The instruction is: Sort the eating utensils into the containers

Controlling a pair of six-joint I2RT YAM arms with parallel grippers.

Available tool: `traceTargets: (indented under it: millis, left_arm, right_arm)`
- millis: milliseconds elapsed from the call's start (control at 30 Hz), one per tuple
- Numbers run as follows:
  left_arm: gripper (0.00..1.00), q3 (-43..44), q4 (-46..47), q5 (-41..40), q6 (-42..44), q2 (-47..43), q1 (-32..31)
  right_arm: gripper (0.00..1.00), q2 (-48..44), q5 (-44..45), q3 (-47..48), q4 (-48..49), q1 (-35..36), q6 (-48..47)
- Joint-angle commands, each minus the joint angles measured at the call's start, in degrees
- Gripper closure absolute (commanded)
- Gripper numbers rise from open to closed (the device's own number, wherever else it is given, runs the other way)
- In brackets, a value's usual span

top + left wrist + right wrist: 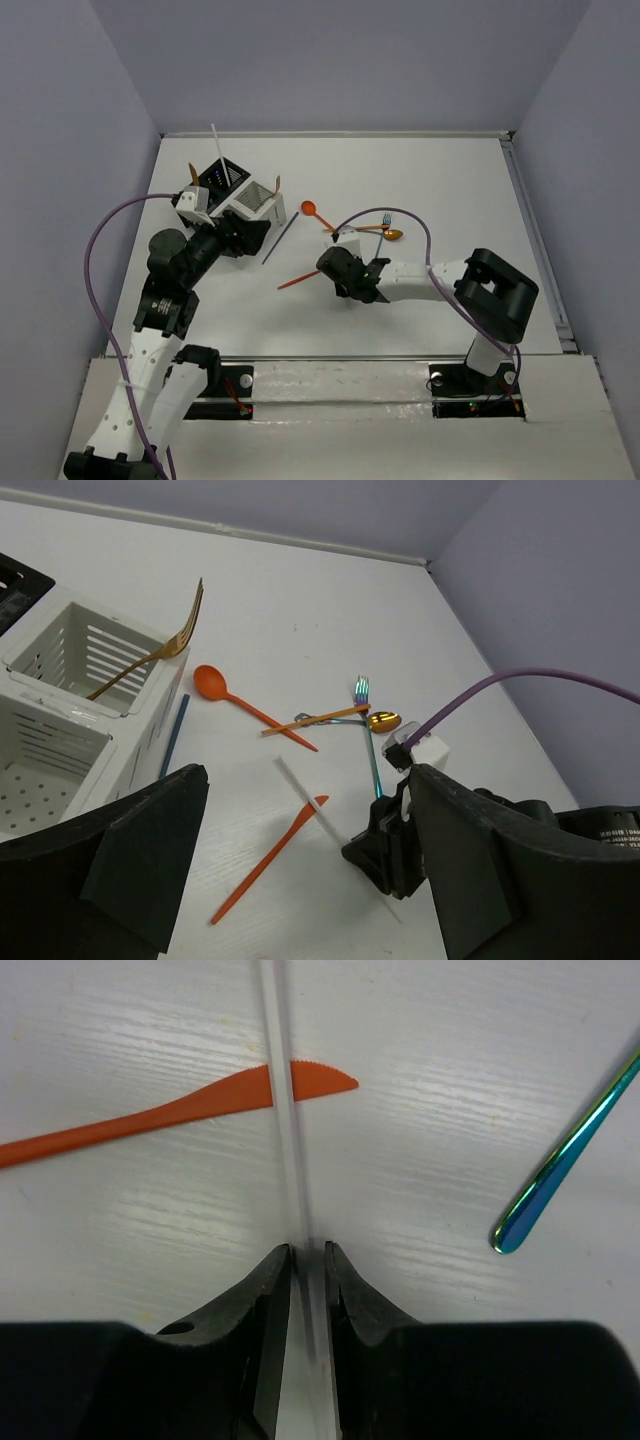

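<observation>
Operator: Gripper status?

Technician: Right gripper (307, 1260) jaws are closed in on a white stick (283, 1110) lying flat on the table. Just ahead of the fingertips the stick crosses an orange knife (150, 1120). Left gripper (310, 820) is spread wide and holds nothing, beside the white caddy (50, 740).

Operator: Progress?

Technician: Early, by my estimate. A gold fork (180, 635) leans in the white caddy and a tall stick (216, 145) stands in the black caddy (215, 180). Most utensils lie loose.
</observation>
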Motion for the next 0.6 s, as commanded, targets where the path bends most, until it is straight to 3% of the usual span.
traceTargets:
  millis: [0, 267, 333, 467, 567]
  left_arm:
    - [0.07, -0.2, 3.6, 3.8, -0.9, 0.6, -0.2]
    - [0.1, -2.5, 7.9, 10.8, -5.8, 5.6, -0.2]
    - [0.11, -3.3, 9.0, 11.9, -7.0, 5.9, -0.8]
    - [0.24, -5.4, 11.2, 12.4, -9.5, 7.9, -2.2]
    - [0.26, -6.0, 12.5, 13.1, -11.0, 10.7, -3.7]
  right_arm:
    - [0.74, -2.9, 1.5, -2.8, -2.1, 0.5, 0.9]
    - [0.93, -6.5, -0.5, -7.2, 2.2, 0.5, -0.1]
    - [0.93, -7.5, 0.1, -8.2, 2.7, 0.5, -0.6]
    - [0.93, -12.9, 1.4, -9.8, 4.9, 0.5, -3.1]
    - [0.93, -17.4, 0.8, -12.0, 8.6, 0.5, -6.1]
